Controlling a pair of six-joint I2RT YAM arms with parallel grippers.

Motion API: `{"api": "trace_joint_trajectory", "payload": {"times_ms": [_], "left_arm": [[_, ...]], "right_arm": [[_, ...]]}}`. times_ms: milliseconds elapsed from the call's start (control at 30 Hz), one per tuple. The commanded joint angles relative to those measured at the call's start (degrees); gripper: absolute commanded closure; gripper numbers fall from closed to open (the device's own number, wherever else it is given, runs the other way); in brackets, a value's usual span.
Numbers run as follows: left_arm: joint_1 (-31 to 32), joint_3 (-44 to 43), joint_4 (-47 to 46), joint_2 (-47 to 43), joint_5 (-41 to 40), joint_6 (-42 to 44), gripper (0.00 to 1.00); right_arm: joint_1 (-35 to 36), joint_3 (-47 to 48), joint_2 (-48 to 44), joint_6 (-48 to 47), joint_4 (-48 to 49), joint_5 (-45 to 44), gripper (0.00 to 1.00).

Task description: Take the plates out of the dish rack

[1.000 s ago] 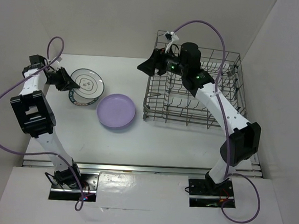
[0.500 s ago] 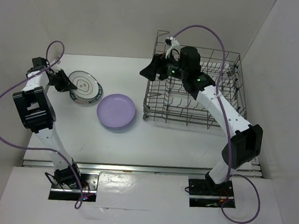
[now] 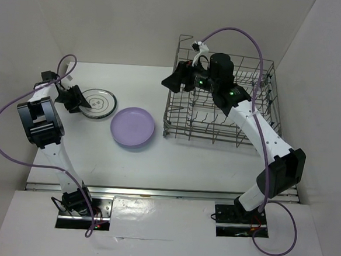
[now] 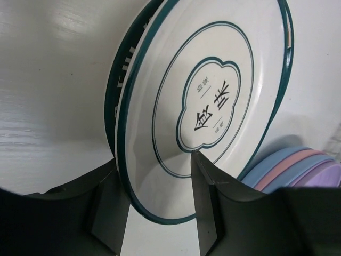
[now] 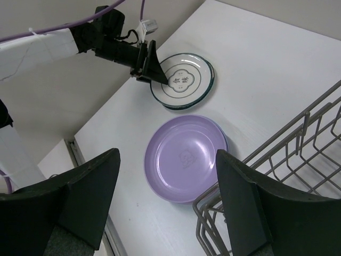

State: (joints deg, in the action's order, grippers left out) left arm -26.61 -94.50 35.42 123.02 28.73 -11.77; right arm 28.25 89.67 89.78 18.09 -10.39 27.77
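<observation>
Jaws of the left gripper (image 4: 157, 205) are opening around the rim of a round white teal-rimmed plate (image 4: 213, 101); the right gripper (image 5: 168, 205) is hanging open, empty, by a grey wire dish rack (image 5: 298, 160).

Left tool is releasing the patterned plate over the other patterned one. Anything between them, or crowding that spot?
Nothing visible stands between them. The patterned plate at the left tool lies nested on the second patterned plate, no object showing in between. The lilac stack sits beside them on the table, not underneath.
</observation>
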Motion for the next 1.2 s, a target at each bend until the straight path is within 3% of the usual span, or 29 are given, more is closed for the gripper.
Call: {"api": "trace_joint_trajectory", "payload": {"times_ms": [0,133,267,467,600,933,1167], "left_arm": [[-0.37,0.54,1.76,-0.59,-4.30,3.16,0.41],[-0.37,1.16,1.23,-2.00,-8.42,5.70,0.40],[2.34,-0.15,2.37,-2.52,-17.98,9.91,0.40],[3.76,-1.47,3.52,-3.14,-22.67,10.45,0.39],[4.37,-2.62,5.79,-3.67,-26.53,10.45,0.21],[4.90,-3.15,7.03,-5.86,-26.63,11.59,0.20],[4.90,-4.47,8.26,-9.72,-28.46,11.59,0.20]], "right_arm": [[0.92,1.39,-1.36,-1.04,0.02,0.00,0.20],[0.93,1.39,-1.36,-1.04,0.55,0.62,0.20],[1.46,2.52,-0.74,-1.04,0.02,0.62,0.20],[1.98,3.06,-0.74,-1.04,-0.51,0.62,0.19],[1.98,3.67,-0.74,-1.56,-0.51,0.62,0.19],[1.98,4.72,-1.27,-2.09,-1.20,0.62,0.19],[1.98,4.73,-3.02,-3.32,-5.68,-4.47,0.19]]}}
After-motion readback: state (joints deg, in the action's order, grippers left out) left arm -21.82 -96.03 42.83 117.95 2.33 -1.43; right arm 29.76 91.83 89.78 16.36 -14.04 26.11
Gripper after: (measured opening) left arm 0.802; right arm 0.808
